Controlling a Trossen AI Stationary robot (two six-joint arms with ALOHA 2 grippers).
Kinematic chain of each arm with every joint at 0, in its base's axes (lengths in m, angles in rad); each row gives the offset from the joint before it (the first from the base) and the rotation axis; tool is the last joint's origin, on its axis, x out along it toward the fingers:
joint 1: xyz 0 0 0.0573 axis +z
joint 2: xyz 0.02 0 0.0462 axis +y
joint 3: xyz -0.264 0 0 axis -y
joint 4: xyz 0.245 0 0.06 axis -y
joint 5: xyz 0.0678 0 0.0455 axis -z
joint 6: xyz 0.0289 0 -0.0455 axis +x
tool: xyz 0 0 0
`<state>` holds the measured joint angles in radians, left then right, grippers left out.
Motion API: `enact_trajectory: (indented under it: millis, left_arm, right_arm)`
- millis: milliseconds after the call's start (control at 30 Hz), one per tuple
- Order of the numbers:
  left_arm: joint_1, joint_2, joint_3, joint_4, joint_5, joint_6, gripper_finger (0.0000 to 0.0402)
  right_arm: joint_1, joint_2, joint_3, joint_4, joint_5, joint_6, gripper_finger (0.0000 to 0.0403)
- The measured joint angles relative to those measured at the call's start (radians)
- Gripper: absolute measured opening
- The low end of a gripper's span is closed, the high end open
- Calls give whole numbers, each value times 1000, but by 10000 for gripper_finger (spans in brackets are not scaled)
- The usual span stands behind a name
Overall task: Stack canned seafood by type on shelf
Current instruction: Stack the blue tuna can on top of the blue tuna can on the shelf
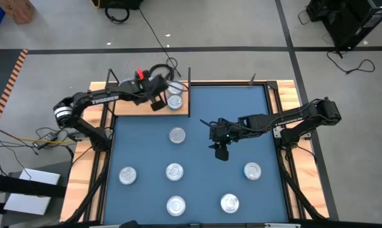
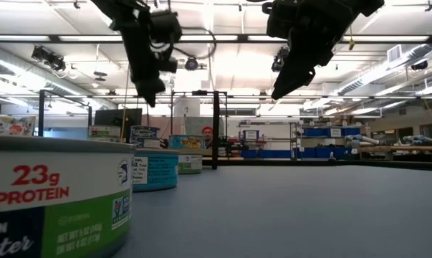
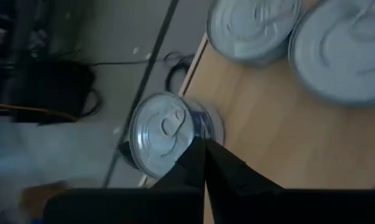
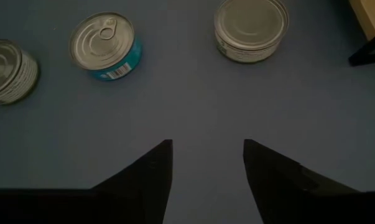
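The shelf is a light-brown board at the table's far left corner, also seen in the left wrist view. Two silver tins show on its right end. In the left wrist view a third tin with a blue side stands at the board's edge. My left gripper is shut and hovers above the shelf. The low view shows it raised above the tins. My right gripper is open above the blue mat and touches nothing. Several tins stand on the mat, the nearest.
More tins stand on the mat. The right wrist view shows a teal-sided tin and two others. Thin black uprights stand at the shelf corners. Cables lie beyond the far edge.
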<state>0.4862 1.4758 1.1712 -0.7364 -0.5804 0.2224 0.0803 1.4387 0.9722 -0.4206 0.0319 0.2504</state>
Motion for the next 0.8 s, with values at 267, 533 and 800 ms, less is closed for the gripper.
enact_trajectory:
  millis: [267, 533, 800]
  left_arm:
    - [188, -56, 0, 34, 261, -17, 3]
    - [288, -7, -1, 79, 311, 11, 1]
    - [327, 35, -7, 53, 332, 36, 1]
  right_arm:
    - [0, 0, 0, -1, 0, -12, 153]
    - [0, 0, 0, 1, 64, -17, 17]
    - [0, 0, 0, 5, 80, -11, 30]
